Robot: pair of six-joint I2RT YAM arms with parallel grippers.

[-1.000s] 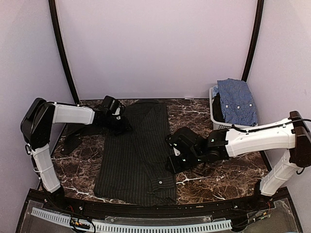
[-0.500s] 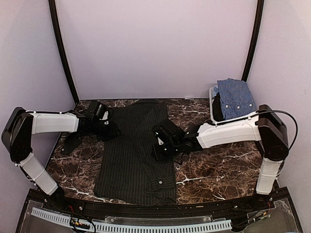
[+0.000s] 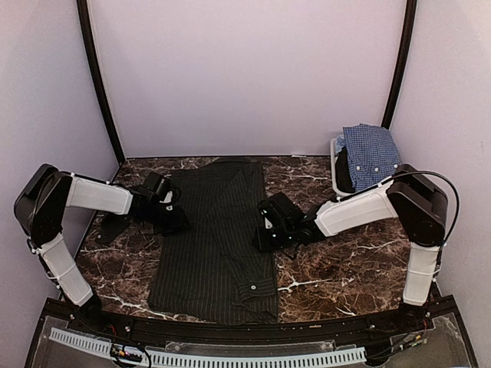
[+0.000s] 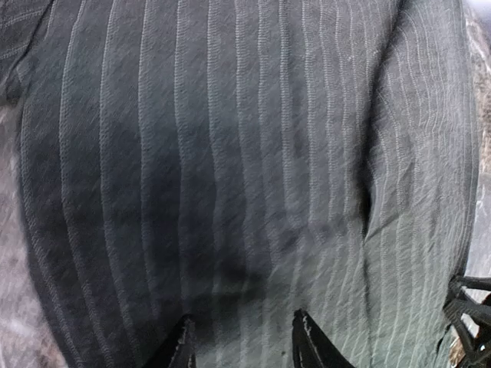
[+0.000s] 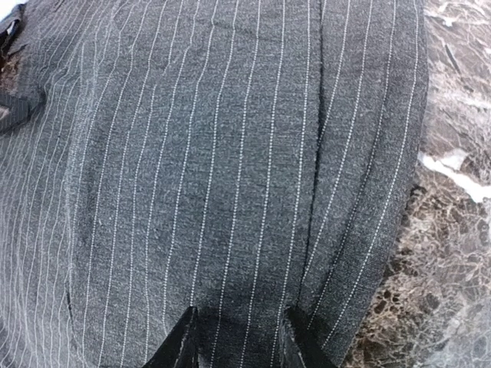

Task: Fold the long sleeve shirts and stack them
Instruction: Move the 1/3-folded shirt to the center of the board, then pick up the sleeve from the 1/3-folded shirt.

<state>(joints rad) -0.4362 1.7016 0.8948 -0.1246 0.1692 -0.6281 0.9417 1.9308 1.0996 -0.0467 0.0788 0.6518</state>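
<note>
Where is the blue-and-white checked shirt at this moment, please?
In the top view the blue-and-white checked shirt is draped over the white basket at the far right corner of the table, well apart from the black pinstriped shirt spread flat mid-table.

In both wrist views the bottom edge cuts the left gripper (image 4: 244,343) and the right gripper (image 5: 236,339) down to two parted tips, and the black pinstriped shirt (image 4: 230,153) runs past the top and bottom edges, so whether the tips press the cloth cannot be told. From above, both grippers sit black on black cloth and their fingers cannot be made out. The check shirt (image 3: 372,157) covers most of the basket (image 3: 337,184), and the dark bundle (image 3: 345,170) under it is perhaps more cloth.
</note>
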